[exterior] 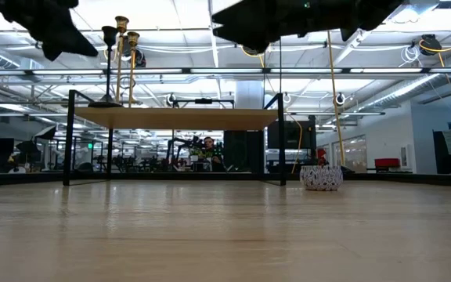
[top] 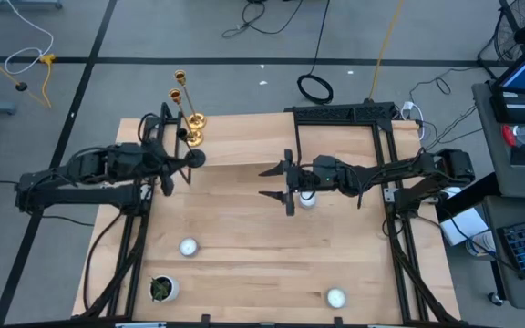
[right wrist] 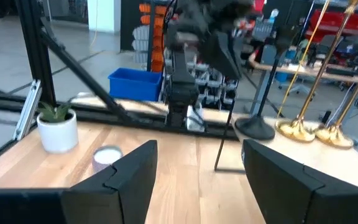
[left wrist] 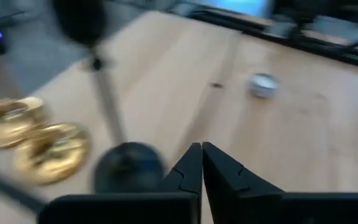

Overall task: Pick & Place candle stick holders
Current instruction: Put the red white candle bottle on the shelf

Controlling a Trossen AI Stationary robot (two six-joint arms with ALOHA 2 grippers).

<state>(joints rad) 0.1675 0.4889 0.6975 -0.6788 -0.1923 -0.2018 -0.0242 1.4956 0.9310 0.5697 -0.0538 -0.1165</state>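
Observation:
Two gold candlesticks (top: pixel 194 128) stand on their round bases at the table's far left. A shorter black candlestick (top: pixel 194 158) stands on its base just in front of them. My left gripper (left wrist: pixel 202 158) is shut and empty, right beside the black candlestick's base (left wrist: pixel 128 169). My right gripper (top: pixel 276 182) is open and empty above the table's middle, with one tealight cup (top: pixel 308 199) under its wrist. Two more tealight cups lie at the near left (top: pixel 188 246) and the near right (top: pixel 335 297).
A small green plant in a white pot (top: pixel 162 289) stands at the near left corner. Black frame rails (top: pixel 340 111) run along the table's far right and down both sides. Bare wood lies between the two arms and toward the near edge.

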